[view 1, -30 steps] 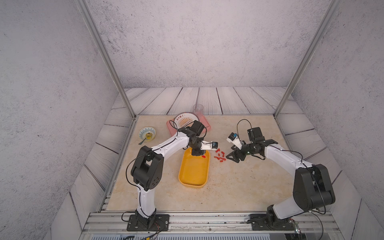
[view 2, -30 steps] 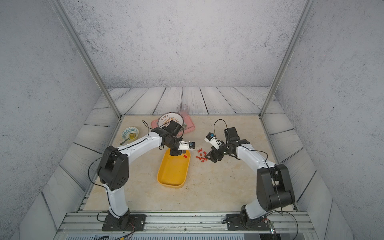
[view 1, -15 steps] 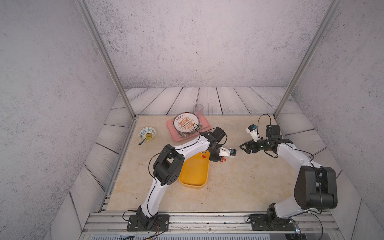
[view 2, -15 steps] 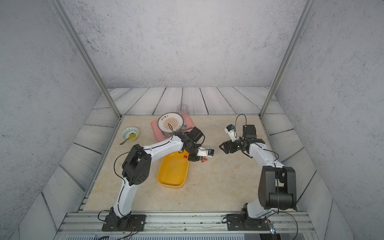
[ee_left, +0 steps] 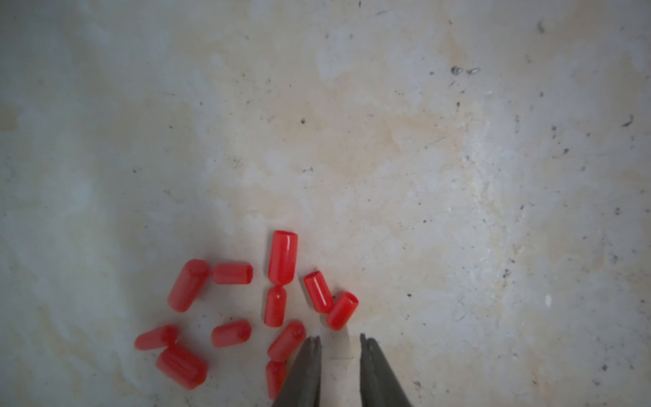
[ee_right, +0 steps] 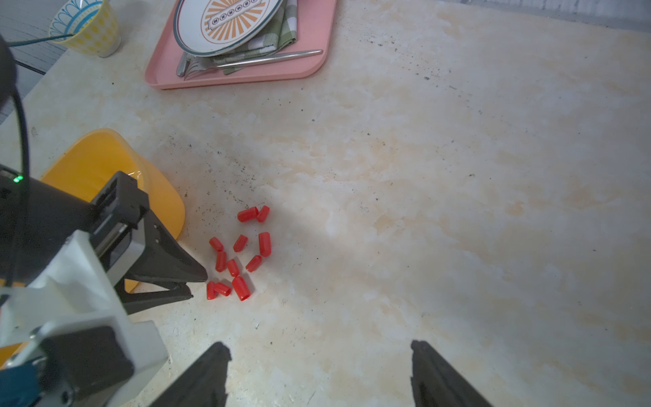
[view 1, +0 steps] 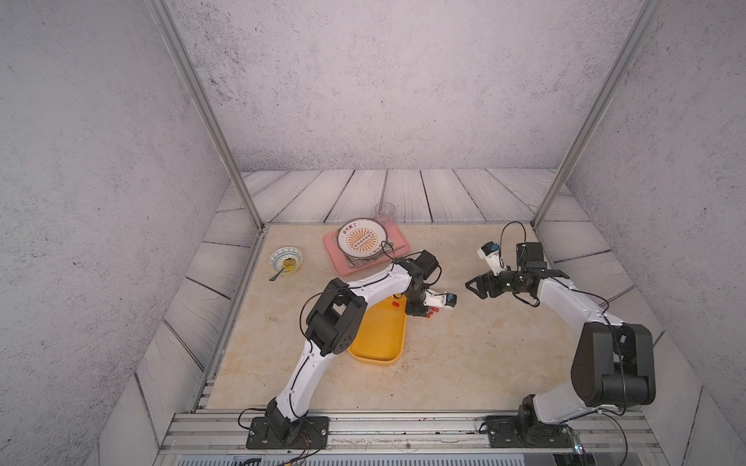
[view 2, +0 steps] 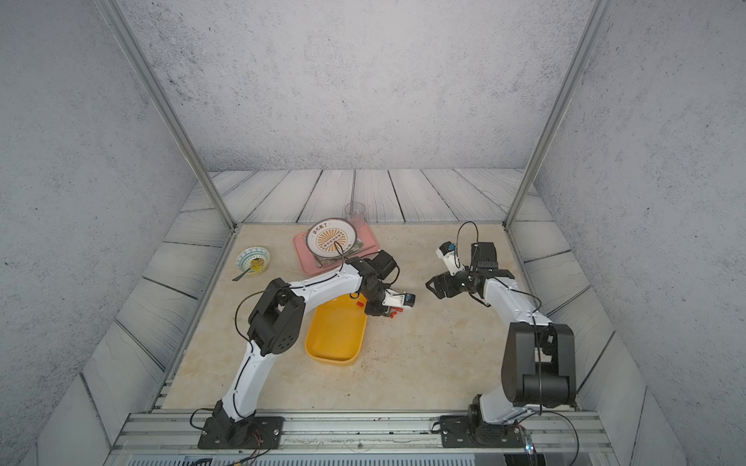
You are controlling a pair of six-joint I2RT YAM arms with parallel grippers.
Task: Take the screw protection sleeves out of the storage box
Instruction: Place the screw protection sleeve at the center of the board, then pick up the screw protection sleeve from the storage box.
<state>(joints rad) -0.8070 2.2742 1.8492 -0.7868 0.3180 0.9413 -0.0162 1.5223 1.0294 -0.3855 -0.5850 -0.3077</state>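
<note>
At the worktop's [view 1: 464, 363] far edge a pink tray [view 1: 333, 260] carries a patterned plate [view 1: 362, 239], a green checked cloth [ee_right: 288, 26] and cutlery [ee_right: 267, 58]. A small bowl [view 1: 286, 260] with a spoon [view 1: 277, 276] stands by the left edge.

Left arm [view 1: 375, 286] stretched forward, left gripper [ee_left: 340, 343] low, jaws slightly parted. Right arm [view 1: 565, 298] bent, right gripper [ee_right: 320, 349] gaping wide.

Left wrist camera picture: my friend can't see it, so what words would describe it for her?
Small red screw protection sleeves lie in a loose cluster on a speckled beige tabletop. Right beside them, the left gripper holds its two dark fingertips slightly apart, with nothing between them.
</note>
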